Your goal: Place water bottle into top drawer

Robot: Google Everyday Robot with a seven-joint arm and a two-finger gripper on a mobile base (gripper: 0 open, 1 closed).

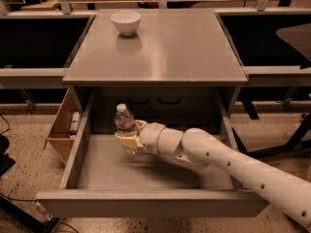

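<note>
The water bottle (pixel 124 122), clear with a white cap, stands upright inside the open top drawer (pixel 150 204), toward its back left. My gripper (pixel 129 133) reaches in from the right on a white arm. Its cream fingers (pixel 127 140) are opening around the lower half of the bottle. I cannot tell whether the bottle's base touches the drawer floor.
A white bowl (pixel 126 22) sits at the back left of the grey cabinet top (pixel 170 52). Behind the drawer is a recessed panel with two dark handles (pixel 150 101). An open wooden box (pixel 62 129) stands on the floor to the left of the cabinet.
</note>
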